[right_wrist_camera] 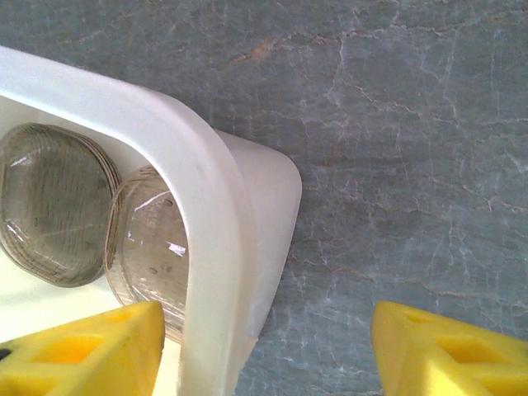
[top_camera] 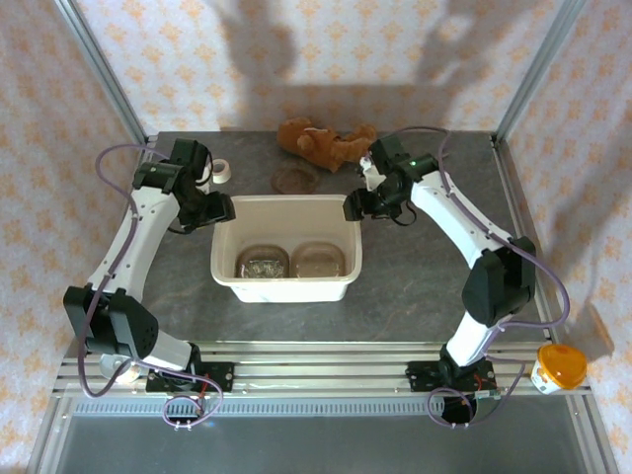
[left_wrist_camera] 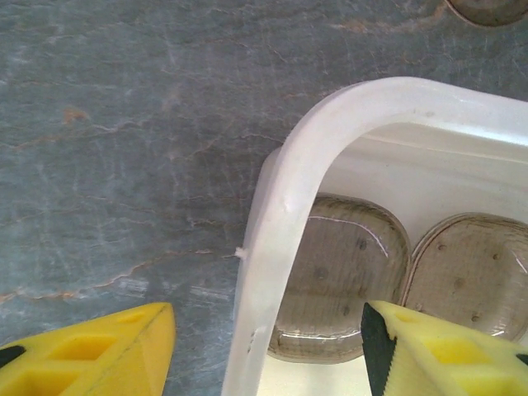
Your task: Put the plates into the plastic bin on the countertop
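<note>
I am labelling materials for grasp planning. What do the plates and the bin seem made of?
Bin: probably plastic, cream-white, smooth, with a rounded moulded rim that looks slightly translucent. Plates: clear glass or hard plastic, I cannot tell which; brownish tint, glossy, with bright glints, the floor beneath showing through.

A cream-white rectangular plastic bin (top_camera: 286, 199) with rounded corners and a flared rim is standing upright, opening upward, near the middle of the dark grey mottled desk (top_camera: 415, 286). Two transparent, brownish-grey tinted plates are being held flat on its floor, side by side toward the near wall: the left plate (top_camera: 263, 262) and the right plate (top_camera: 318, 260), their edges touching or nearly so. Layered rims are being shown on the left plate in the right wrist view. A third plate (top_camera: 294, 179) is being left flat on the desk, just beyond the bin's far rim.
</note>
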You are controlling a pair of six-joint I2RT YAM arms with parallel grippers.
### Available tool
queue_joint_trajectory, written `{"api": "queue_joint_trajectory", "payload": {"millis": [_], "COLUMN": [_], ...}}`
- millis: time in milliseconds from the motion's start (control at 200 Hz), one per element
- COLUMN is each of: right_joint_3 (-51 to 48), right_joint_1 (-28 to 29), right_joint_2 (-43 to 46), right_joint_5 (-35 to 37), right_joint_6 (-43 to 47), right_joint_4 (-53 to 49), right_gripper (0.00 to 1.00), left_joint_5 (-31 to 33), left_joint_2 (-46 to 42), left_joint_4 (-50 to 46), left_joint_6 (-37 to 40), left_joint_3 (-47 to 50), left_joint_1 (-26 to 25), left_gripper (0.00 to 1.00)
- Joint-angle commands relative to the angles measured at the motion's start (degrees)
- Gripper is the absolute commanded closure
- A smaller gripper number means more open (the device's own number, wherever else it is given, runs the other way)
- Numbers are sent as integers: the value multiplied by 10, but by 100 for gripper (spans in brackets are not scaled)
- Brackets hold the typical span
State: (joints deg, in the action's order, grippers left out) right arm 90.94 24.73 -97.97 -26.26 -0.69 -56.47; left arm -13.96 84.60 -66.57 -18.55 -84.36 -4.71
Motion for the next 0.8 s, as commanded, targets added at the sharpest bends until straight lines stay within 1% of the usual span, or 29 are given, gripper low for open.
{"api": "queue_joint_trajectory", "payload": {"millis": [0,45,110,210,250,335,395,510,601,796], "right_joint_3": [14,18,24,36,46,56,59,59,54,31], "right_joint_1": [6,7,8,8,8,8,7,4,-9,-46], "right_joint_2": [-11,-13,-17,-27,-34,-41,-44,-43,-34,-15], "right_joint_5": [33,36,40,45,44,39,44,68,70,69], "right_joint_6": [-6,-7,-2,9,13,17,21,39,45,59], "right_joint_4": [-23,-25,-31,-44,-54,-63,-68,-87,-94,-109], "right_gripper": [38,39,45,50,55,60,67,69,70,71], "left_joint_5": [-41,-49,-67,-102,-109,-127,-138,-148,-149,-184], "left_joint_2": [11,10,9,13,13,11,12,19,20,22], "left_joint_4": [28,34,48,62,65,77,82,73,71,114], "left_joint_6": [20,22,22,20,18,17,18,26,25,-22], "left_joint_3": [17,24,34,47,53,63,67,56,52,63], "left_joint_1": [7,6,6,5,5,1,-5,-28,-51,-96], "left_gripper": [36,35,35,35,35,35,35,35,35,35]}}
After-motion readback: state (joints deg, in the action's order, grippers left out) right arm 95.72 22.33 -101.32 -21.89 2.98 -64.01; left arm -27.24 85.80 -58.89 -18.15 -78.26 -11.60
